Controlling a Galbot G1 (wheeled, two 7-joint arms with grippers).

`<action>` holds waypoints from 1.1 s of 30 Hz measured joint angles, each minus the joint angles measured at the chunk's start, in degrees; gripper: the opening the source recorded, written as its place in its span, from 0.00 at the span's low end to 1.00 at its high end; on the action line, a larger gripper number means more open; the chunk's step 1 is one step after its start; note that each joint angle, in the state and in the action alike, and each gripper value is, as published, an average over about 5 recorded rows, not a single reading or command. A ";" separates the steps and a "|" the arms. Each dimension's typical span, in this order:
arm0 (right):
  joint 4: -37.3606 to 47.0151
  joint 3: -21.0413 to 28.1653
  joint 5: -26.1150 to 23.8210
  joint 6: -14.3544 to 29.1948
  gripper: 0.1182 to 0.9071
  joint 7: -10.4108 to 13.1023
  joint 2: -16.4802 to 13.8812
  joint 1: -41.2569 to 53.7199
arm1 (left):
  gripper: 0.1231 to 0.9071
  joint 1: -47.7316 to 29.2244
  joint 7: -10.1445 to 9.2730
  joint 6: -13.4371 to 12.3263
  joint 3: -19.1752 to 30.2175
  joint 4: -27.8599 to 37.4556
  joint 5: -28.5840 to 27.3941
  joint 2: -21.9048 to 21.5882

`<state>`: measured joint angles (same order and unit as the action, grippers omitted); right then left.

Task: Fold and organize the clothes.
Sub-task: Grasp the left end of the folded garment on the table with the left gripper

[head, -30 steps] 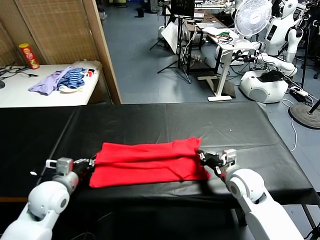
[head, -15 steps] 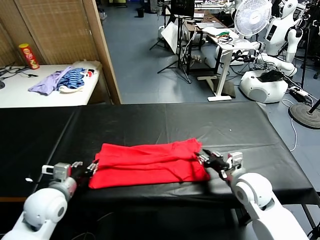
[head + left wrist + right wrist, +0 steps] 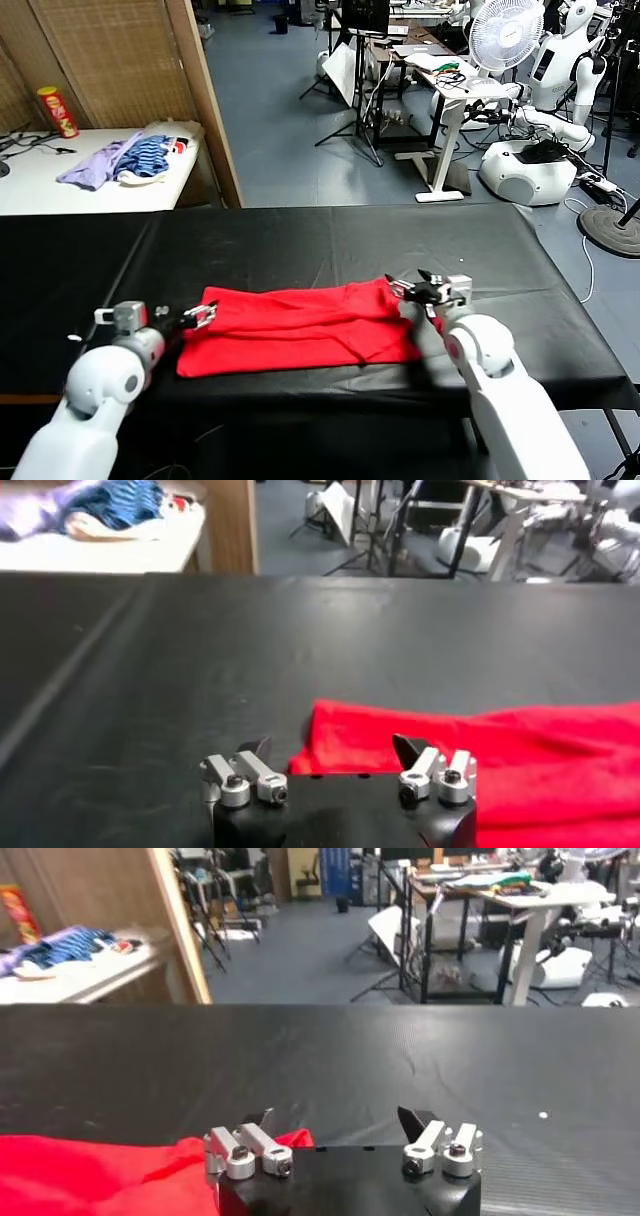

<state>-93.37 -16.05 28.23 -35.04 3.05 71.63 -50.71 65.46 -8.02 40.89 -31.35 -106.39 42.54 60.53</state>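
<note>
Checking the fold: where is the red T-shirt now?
In the head view, the red T-shirt lies folded near the black table's front edge, between the left claw and right claw.

Black-covered table [image 3: 300,250]; lavender and blue striped garments [image 3: 120,160], red can [image 3: 58,111] on white side table [image 3: 60,185].

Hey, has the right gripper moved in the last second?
Yes. The right gripper has let go and moved toward the far edge of the black table, from the middle of the red T-shirt's right end to its far right corner.
</note>
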 joint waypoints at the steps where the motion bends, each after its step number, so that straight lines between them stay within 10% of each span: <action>1: 0.53 0.30 -0.15 -0.05 0.86 -0.02 0.41 0.20 | 0.86 -0.87 0.01 -0.19 0.23 1.03 0.37 0.22; 10: 2.56 1.11 -0.71 -0.05 0.65 0.18 2.07 0.64 | 0.80 -4.66 1.26 -0.77 1.29 6.45 1.55 1.03; 21: 3.30 1.39 -2.84 1.19 0.07 1.68 3.65 0.26 | 0.25 -4.12 1.89 -1.17 2.23 6.76 -2.39 1.67; 25: 2.71 1.28 -4.62 3.01 0.04 3.71 4.16 -0.65 | 0.03 -3.52 1.42 -2.17 1.93 6.54 -5.73 2.14; 33: 0.82 0.67 -7.72 6.18 0.04 5.78 4.69 -3.21 | 0.00 -0.99 1.10 -3.54 0.11 3.27 -13.05 2.34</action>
<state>-92.55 -15.38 20.51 -28.86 8.83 76.32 -53.92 64.46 -6.92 37.35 -31.24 -103.12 29.50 62.88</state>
